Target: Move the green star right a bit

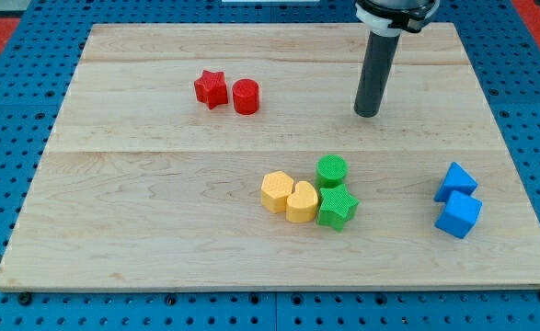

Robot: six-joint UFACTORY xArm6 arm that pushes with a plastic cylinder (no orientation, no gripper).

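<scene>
While my tip (368,113) rests on the pale wooden board (141,211) near the view's top, it holds nothing, touching no block.
Well below it, the green star block (337,207) sits touching the green cylinder block (332,170) above and the yellow heart block (301,202) beside the yellow hexagon block (275,191).

The view's top edge cuts off my arm above the rod's collar (394,14), so I see nothing of it higher up. The green star (337,207) covers part of the green cylinder's (332,171) lower side. The desk's (159,248) corners run close to the view's edges.
</scene>
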